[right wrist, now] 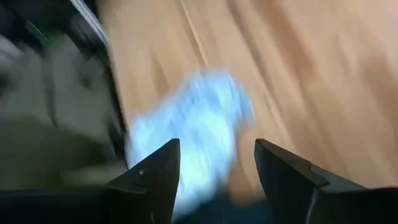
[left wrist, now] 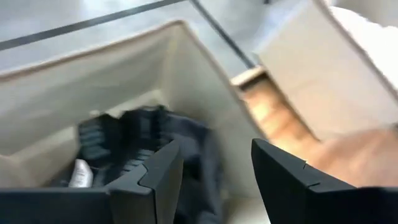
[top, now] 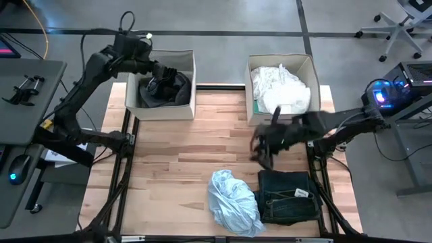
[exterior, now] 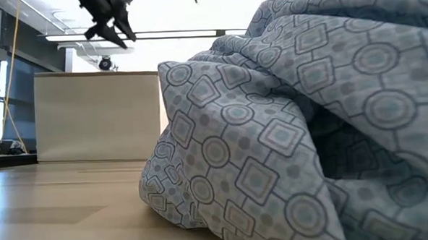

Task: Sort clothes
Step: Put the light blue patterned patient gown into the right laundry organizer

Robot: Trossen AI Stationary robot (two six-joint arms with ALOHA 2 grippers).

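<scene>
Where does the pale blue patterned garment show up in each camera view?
High view: the pale blue garment lies crumpled on the table near its front edge, left of the dark jeans.
Low view: it fills the right and centre.
Left wrist view: not in it.
Right wrist view: a blurred pale blue patch beyond the right gripper's open fingers.
Shared landmark: the wooden tabletop beneath it.

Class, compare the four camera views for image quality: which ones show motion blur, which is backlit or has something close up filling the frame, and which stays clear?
Right wrist view: heavy motion blur smears the pale blue garment and the wood. Left wrist view: milder blur over the dark clothes in the left bin. Low view: the patterned garment fills the frame, and bright windows behind silhouette the left gripper. High view: evenly lit and mostly clear; only the right gripper looks smeared.
</scene>
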